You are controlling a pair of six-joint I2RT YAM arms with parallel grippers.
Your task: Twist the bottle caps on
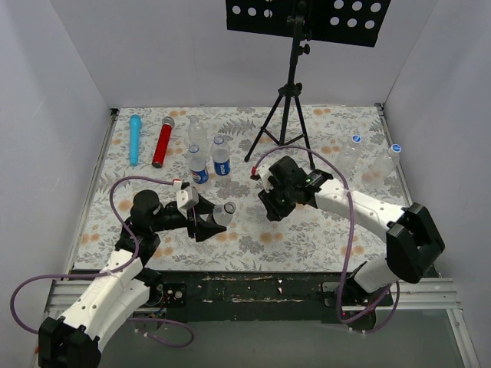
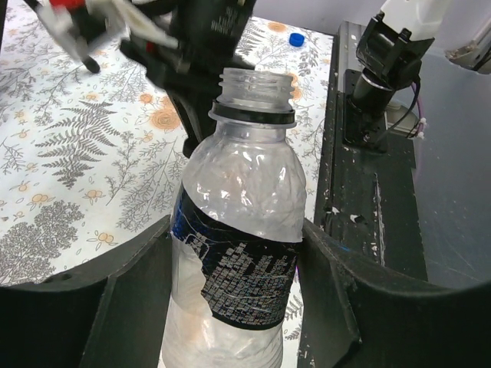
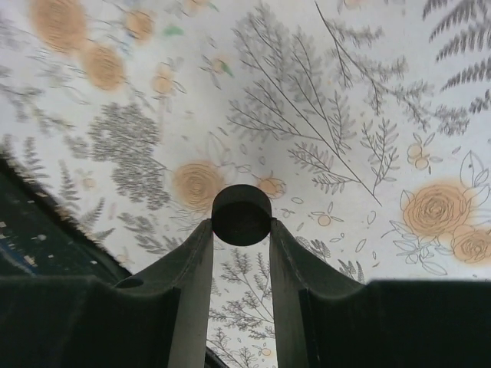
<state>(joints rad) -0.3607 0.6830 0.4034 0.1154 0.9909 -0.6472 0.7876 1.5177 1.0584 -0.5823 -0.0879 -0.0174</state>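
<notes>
My left gripper (image 1: 209, 220) is shut on a clear, crumpled bottle (image 1: 224, 213) with a dark label, tilted toward the right arm. In the left wrist view the bottle (image 2: 242, 230) sits between both fingers (image 2: 115, 299) and its threaded mouth (image 2: 255, 80) is open and uncapped. My right gripper (image 1: 272, 208) is shut on a black cap (image 3: 241, 215), pinched at the fingertips (image 3: 196, 253) above the floral table. It hovers well below and to the right of the bottle mouth. A loose blue cap (image 2: 296, 38) lies on the table.
Uncapped bottles (image 1: 198, 170) (image 1: 221, 157) stand behind the left gripper. Two more bottles with blue caps (image 1: 353, 149) (image 1: 393, 157) stand at the far right. A blue cylinder (image 1: 135, 139) and a red cylinder (image 1: 162, 142) lie at the far left. A tripod (image 1: 290, 115) stands at the back centre.
</notes>
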